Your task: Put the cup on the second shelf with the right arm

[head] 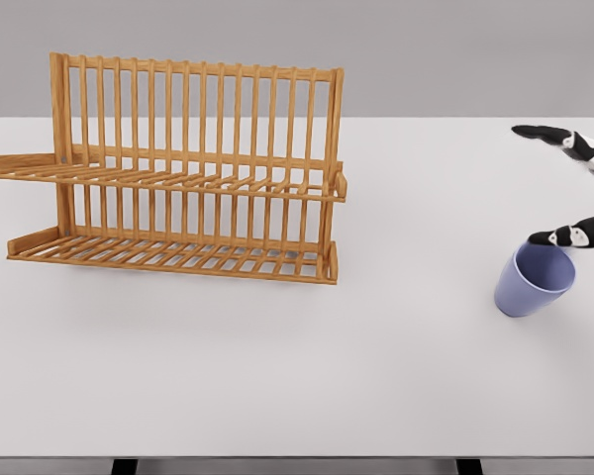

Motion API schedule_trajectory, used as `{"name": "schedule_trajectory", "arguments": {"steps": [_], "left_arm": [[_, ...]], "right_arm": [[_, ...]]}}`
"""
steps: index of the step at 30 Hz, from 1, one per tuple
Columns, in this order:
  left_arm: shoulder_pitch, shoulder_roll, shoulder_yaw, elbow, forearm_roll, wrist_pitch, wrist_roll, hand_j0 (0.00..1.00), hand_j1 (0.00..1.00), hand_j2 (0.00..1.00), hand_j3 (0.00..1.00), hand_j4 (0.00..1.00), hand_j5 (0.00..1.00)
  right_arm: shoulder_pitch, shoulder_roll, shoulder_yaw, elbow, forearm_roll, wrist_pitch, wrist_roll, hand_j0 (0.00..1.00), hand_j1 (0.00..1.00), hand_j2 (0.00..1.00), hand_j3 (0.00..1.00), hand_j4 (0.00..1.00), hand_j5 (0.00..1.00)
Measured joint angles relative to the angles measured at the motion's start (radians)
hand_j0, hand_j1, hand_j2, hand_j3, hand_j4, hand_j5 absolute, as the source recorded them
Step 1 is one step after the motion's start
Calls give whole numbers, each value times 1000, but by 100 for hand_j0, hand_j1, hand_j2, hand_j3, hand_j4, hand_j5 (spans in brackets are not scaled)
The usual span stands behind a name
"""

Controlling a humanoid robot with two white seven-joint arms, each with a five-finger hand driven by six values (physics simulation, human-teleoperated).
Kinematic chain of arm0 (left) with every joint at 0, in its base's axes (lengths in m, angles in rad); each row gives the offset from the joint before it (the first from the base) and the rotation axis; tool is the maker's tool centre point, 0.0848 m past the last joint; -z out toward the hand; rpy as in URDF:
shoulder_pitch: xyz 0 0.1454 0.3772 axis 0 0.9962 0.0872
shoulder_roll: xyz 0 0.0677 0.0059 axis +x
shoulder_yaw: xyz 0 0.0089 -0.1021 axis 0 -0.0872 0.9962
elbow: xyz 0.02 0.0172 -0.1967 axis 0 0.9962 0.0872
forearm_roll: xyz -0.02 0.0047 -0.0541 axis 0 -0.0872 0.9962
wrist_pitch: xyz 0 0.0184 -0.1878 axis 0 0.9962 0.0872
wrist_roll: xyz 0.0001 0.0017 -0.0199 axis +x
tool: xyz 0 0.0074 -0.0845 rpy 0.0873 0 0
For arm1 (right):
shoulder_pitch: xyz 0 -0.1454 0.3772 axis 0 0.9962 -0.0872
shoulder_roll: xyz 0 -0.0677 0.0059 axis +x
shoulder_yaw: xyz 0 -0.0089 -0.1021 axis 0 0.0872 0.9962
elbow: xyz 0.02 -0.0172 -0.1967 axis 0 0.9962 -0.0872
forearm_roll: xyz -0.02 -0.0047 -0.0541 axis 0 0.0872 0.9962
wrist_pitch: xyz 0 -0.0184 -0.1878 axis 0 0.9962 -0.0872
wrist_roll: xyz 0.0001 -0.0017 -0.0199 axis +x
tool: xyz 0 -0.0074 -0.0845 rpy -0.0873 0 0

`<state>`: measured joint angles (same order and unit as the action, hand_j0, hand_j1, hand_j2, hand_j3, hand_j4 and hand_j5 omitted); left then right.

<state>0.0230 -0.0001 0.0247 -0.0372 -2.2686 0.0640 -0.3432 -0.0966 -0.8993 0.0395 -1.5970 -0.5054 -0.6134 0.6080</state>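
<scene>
Cup (534,282), lilac, tilted on white table (376,366), right side; right hand (574,188) fingers spread above; wooden rack (183,168) far left; grey wall (426,49).

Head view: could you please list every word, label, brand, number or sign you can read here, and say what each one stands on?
There are none to read.
Wooden rack: bare slats, no brand or label.
Purple cup: plain wall, no print.
White table: no markings.
Right hand: black and white fingers, no lettering visible.
</scene>
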Motion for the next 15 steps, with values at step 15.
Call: {"name": "schedule_trajectory", "arguments": {"steps": [15], "left_arm": [[0,0,0,0,0,0,0,100,100,100,100,100,100]], "right_arm": [[126,-42,-3,83,-187,1,3,100,100,100,100,100,100]]}}
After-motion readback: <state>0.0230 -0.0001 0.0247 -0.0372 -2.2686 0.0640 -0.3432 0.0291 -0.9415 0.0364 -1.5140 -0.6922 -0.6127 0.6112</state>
